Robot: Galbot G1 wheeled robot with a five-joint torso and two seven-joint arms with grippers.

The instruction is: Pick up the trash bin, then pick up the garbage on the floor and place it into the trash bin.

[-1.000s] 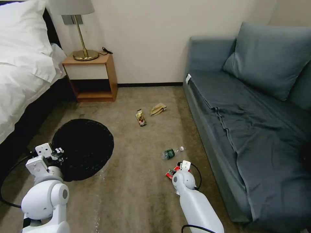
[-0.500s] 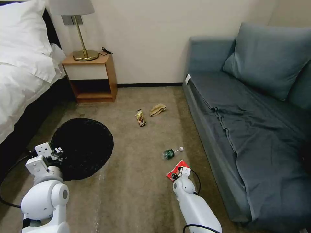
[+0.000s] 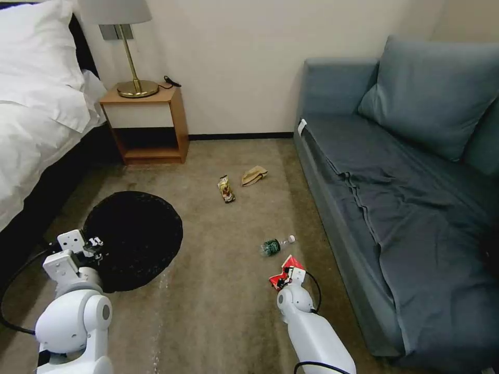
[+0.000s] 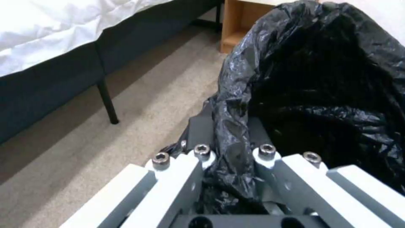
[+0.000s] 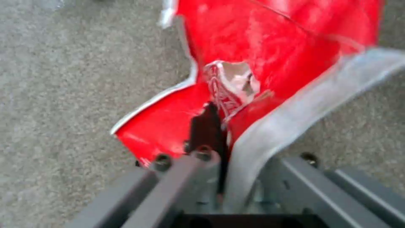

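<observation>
Your grippers: one on the bin, one on a wrapper.

Your left gripper pinches the crinkly black rim of the round bin; right of the bin, your right gripper clamps the glossy, crumpled red wrapper, just beside the clear bottle.

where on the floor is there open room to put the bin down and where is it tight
Bare carpet lies between the trash bin and the right gripper. Another patch lies between nightstand and sofa. Beside the sofa, bottle and red wrapper crowd.
</observation>
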